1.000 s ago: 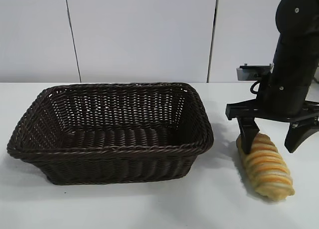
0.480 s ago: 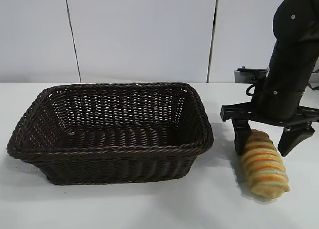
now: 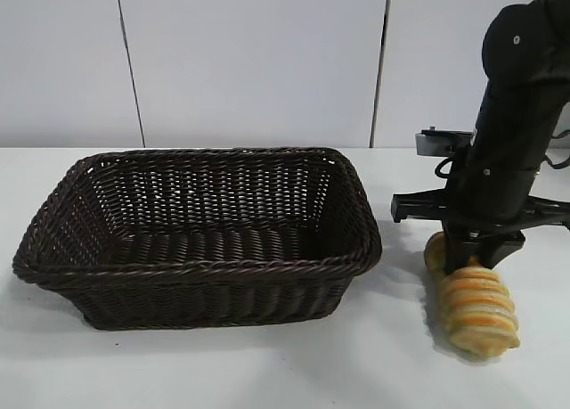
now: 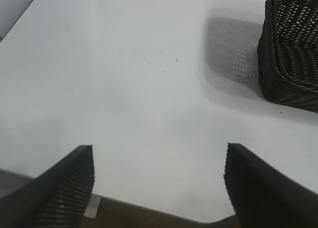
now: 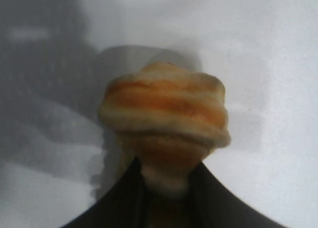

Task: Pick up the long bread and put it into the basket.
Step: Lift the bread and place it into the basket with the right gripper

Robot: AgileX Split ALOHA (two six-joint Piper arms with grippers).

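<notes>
The left gripper (image 4: 159, 188) appears only in its own wrist view: its two dark ribbed fingers (image 4: 64, 188) stand wide apart with nothing between them, hovering above the bare white desk (image 4: 124, 89), with one corner of the basket (image 4: 293, 49) farther off. In the exterior view the basket (image 3: 196, 240), a large rectangular dark brown wicker piece with sloping sides and a braided rim, sits on the desk (image 3: 267, 373) at the left and centre of the scene, and nothing is seen inside it. To its right, apart from the basket wall, the long bread (image 3: 476, 306) lies on the desk, pale tan with orange-brown crosswise stripes. It is outside the basket. The right gripper (image 3: 476, 253) is lowered from above onto the middle part of the loaf, its black fingers (image 3: 463, 249) closed around that part. The right wrist view confirms the grasp: the long bread (image 5: 166, 118) fills the middle, and the two dark fingers (image 5: 124, 198) pinch its middle part from both sides. Whether the loaf's underside touches the desk cannot be told for certain.
</notes>
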